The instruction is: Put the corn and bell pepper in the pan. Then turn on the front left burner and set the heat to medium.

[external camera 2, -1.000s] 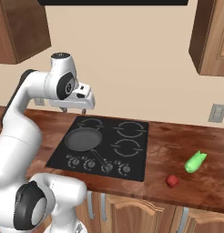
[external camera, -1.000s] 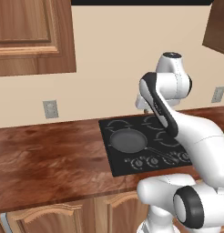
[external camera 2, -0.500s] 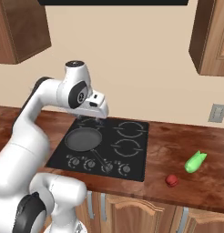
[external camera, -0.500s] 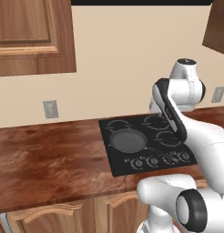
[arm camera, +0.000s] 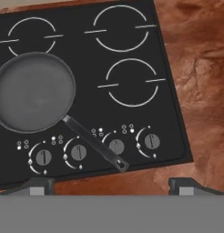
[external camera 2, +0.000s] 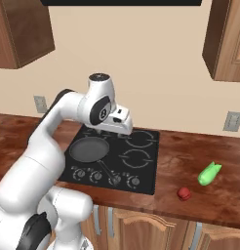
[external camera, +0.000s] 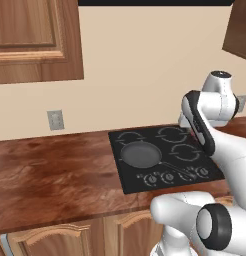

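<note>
The dark grey pan (arm camera: 32, 91) sits on the front left burner of the black cooktop (arm camera: 170, 113), its black handle reaching over the knob row; it is also seen as pan (external camera 2: 89, 149) and pan (external camera: 140, 154). My gripper (arm camera: 113, 185) hangs above the cooktop's front edge, fingertips (arm camera: 41, 185) wide apart, open and empty. From the right base view the gripper (external camera 2: 118, 132) hovers over the back middle of the cooktop. The green corn (external camera 2: 210, 173) and the red bell pepper (external camera 2: 184, 194) lie on the wooden counter well to the right of the cooktop.
Several knobs (arm camera: 116, 146) line the cooktop's front strip. Wooden counter (external camera: 50, 170) stretches to the left of the cooktop and counter (external camera 2: 185, 156) to its right. Wall cabinets hang above, and outlets (external camera 2: 232, 120) sit on the back wall.
The arm has swung to the right, carrying the hand from the cooktop's back left toward its middle. The jaws have spread slightly wider. Pan, corn and pepper have not moved.
</note>
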{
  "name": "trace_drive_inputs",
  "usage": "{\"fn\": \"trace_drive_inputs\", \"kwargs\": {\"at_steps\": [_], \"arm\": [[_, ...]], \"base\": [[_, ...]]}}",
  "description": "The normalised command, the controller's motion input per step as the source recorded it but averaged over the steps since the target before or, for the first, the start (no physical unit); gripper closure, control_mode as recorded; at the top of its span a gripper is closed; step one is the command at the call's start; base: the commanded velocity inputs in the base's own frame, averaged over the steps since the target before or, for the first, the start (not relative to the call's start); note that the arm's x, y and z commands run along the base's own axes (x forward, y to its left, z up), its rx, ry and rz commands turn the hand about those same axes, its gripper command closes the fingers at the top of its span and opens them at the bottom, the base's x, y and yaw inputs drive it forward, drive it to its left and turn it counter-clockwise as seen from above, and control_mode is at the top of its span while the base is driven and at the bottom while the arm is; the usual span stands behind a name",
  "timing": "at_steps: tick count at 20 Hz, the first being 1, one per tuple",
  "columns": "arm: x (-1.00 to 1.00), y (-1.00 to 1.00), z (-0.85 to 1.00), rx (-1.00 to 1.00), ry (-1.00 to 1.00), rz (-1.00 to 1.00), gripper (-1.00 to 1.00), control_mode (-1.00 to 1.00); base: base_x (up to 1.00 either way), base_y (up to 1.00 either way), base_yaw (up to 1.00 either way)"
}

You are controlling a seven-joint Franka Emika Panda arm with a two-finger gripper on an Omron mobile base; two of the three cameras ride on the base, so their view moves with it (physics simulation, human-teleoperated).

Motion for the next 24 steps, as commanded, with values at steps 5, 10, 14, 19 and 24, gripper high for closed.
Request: {"fn": "trace_drive_inputs", "kwargs": {"at_steps": [5, 10, 14, 19, 24], "arm": [[0.01, -0.59, -0.25, 0.00, 0.02, 0.00, -1.00, -1.00], [0.22, -0.83, -0.27, -0.01, 0.15, -0.04, -1.00, -1.00], [0.59, -0.35, -0.51, -0.05, 0.19, -0.35, -1.00, -1.00], [0.25, -0.59, -0.57, -0.01, 0.16, -0.35, -1.00, -1.00], [-0.01, -0.67, -0.33, 0.00, 0.03, -0.22, -1.00, -1.00]], "base": [[0.00, 0.00, 0.00], [0.00, 0.00, 0.00], [0.00, 0.00, 0.00], [0.00, 0.00, 0.00], [0.00, 0.00, 0.00]]}}
